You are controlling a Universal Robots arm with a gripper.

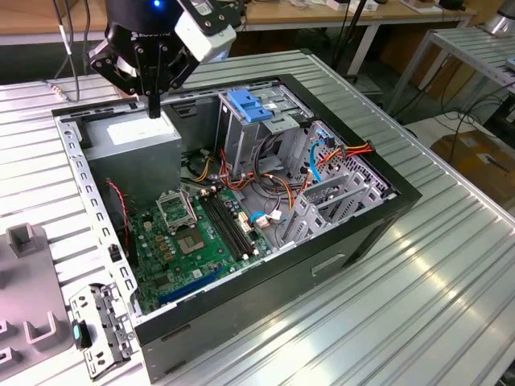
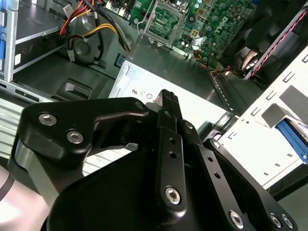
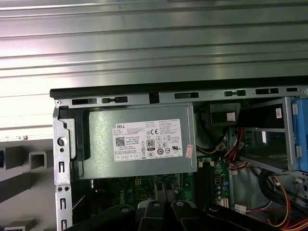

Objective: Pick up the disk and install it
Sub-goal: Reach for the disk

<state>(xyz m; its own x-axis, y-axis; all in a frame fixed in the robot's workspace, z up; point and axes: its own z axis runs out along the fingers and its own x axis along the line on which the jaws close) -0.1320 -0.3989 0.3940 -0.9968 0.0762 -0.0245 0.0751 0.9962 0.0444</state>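
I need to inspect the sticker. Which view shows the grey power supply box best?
The first wrist view: the power supply box faces the camera squarely, its white sticker whole. The exterior view shows it at a slant, the gripper above it. The second wrist view shows part of it past the fingers.

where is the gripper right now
In the exterior view the gripper hangs at the upper left, shut, its tips just above the grey power supply box inside the open computer case.
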